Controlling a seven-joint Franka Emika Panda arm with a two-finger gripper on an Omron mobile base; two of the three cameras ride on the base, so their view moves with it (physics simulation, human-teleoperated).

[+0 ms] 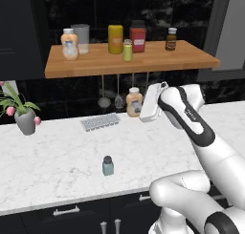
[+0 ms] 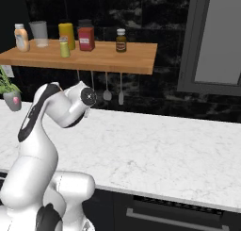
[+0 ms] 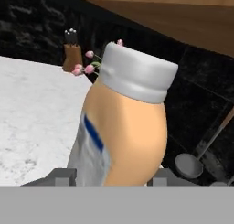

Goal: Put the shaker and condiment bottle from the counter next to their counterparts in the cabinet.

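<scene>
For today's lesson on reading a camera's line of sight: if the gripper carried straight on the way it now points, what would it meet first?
The condiment bottle: it stands right before the gripper, between its fingers. Contact itself can't be judged.

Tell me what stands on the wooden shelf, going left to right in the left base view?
Orange bottle with a white cap → clear grey cup → tall yellow canister → small yellow-green shaker → red container with a dark lid → small dark brown bottle.
</scene>
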